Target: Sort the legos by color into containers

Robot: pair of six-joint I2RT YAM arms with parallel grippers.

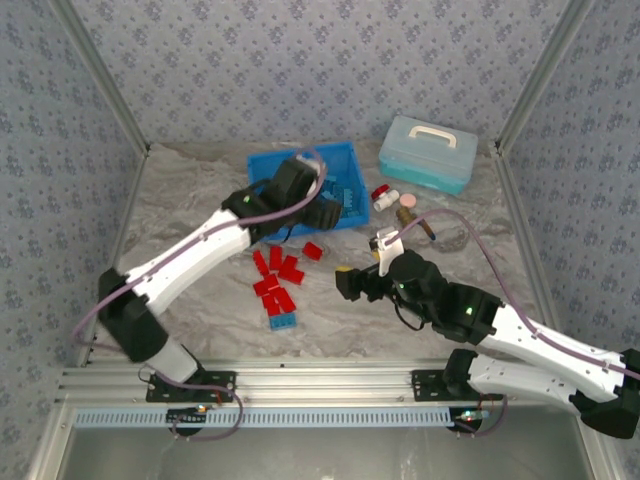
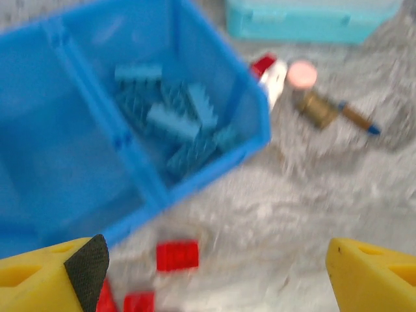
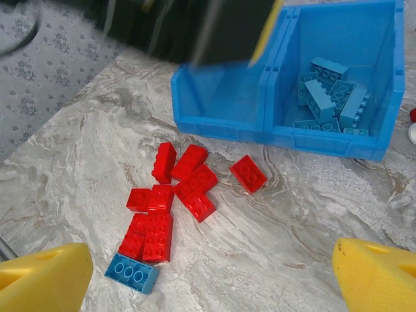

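Several red legos [image 3: 172, 195] lie clustered on the marble table, one red brick [image 3: 248, 173] apart nearer the bin, and a light blue lego [image 3: 132, 273] at the cluster's near end. The blue bin [image 2: 257, 130] holds several light blue legos [image 2: 175, 123] in its right compartment; its left compartment [image 2: 58, 149] has nothing in it. My left gripper [image 2: 218, 273] hangs open and empty over the bin's front edge, above a red brick [image 2: 177, 255]. My right gripper [image 3: 211, 279] stands open with nothing held, high over the table right of the cluster [image 1: 278, 280].
A pale teal lidded case [image 1: 428, 152] stands at the back right. Small red, white and pink bottle-like items [image 1: 385, 197] and a brown tool [image 2: 325, 110] lie between case and bin. Patterned walls close in the table on three sides.
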